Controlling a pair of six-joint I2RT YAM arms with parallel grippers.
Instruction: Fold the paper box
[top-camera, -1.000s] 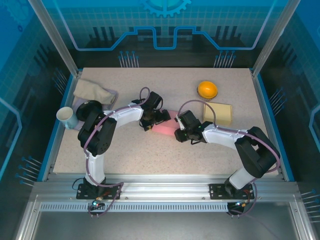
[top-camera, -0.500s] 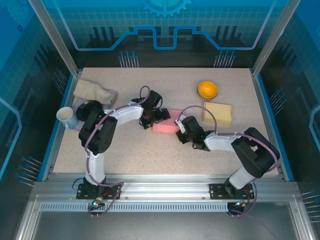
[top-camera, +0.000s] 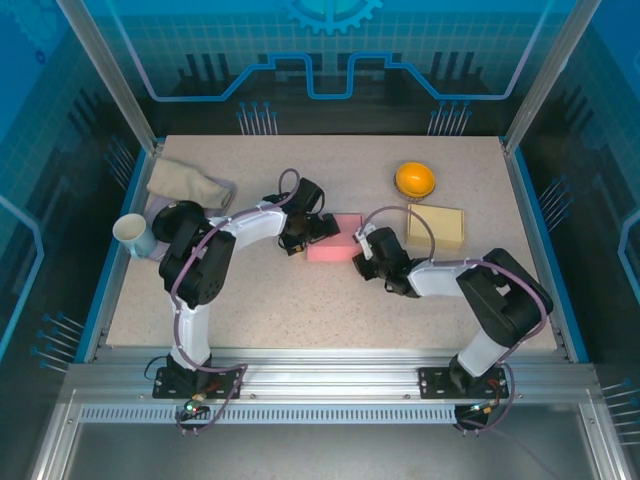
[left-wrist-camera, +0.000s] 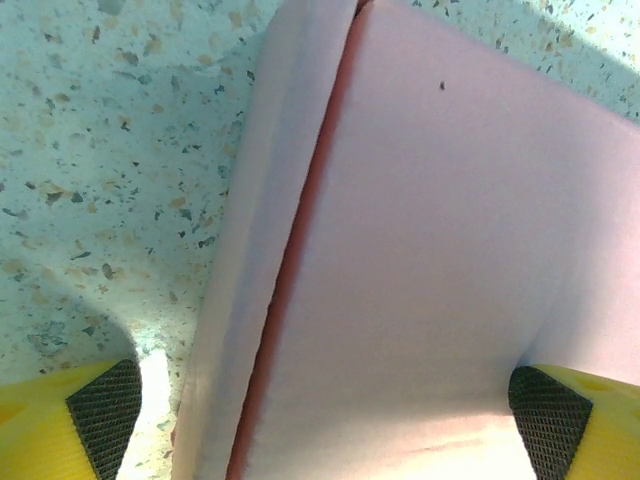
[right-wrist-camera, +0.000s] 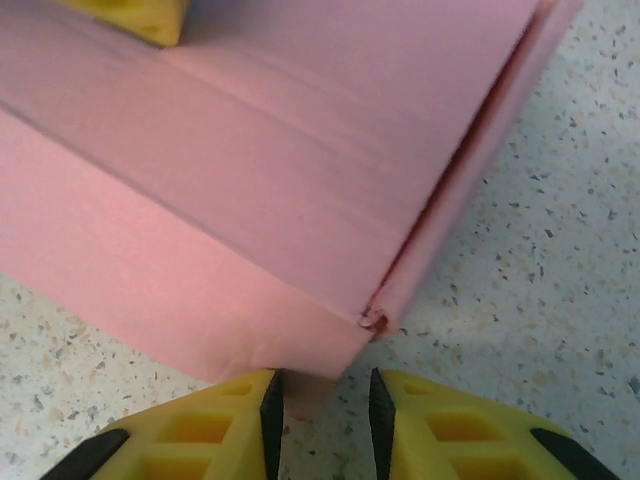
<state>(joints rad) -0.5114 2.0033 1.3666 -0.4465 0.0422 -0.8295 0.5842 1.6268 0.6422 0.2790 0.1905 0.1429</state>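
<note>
Pink paper box lies on the bench just left of the cream block. Your left gripper is released, with the jaws wide astride the end away from the block, likely bracing it. Right gripper is nearly clenched at the block-side corner. I can't tell if it pinches a flap.

**Top view: both arms meeting at the pink box**

The pink box lies closed and flat on the speckled table, near its middle. The left gripper is against the box's left end; the right gripper is at its right end, toward the near corner. How wide either pair of jaws stands cannot be made out from above. Right of the box, close by, lies a cream box; beyond that, farther from the arm bases, sits an orange dome. Well to the box's left are a cup and, farther back, a crumpled cloth.
</note>
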